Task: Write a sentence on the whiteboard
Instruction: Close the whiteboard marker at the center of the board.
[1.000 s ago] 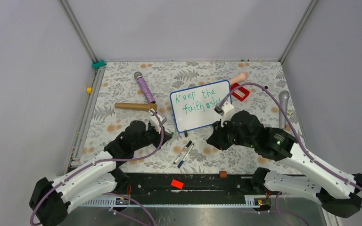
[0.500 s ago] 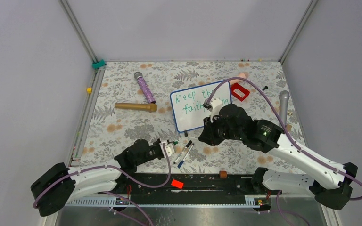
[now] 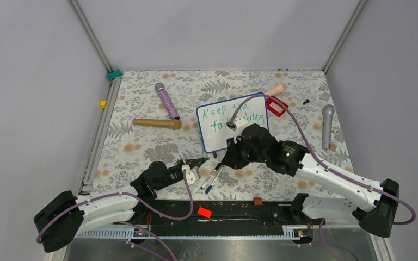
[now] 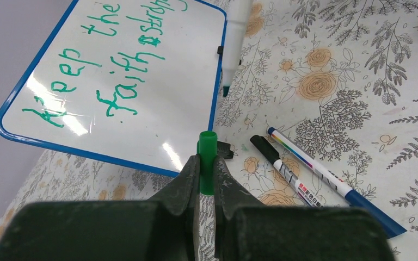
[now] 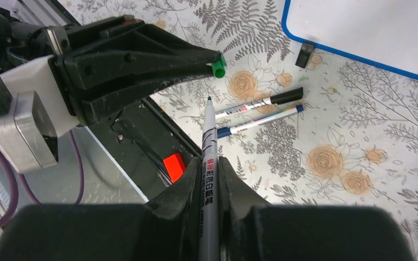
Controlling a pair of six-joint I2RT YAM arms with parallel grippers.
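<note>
Floral worktop (image 3: 141,142), grey walls. The whiteboard (image 4: 158,119) stands near its middle. The green sentence (image 4: 121,92), "Keep the faith strong", looks complete, with a smudge before "strong". Left gripper (image 4: 207,166) pinches the green cap (image 4: 207,142); right gripper (image 5: 209,174) clamps the marker (image 5: 207,130), tip bare. Likely recapping: line up tip with cap, then push.

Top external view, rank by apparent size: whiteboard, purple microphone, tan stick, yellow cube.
1. whiteboard, clearly largest.
2. tan stick, slightly longer.
3. purple microphone, thicker; these two look nearly alike.
4. yellow cube, smallest.
</note>
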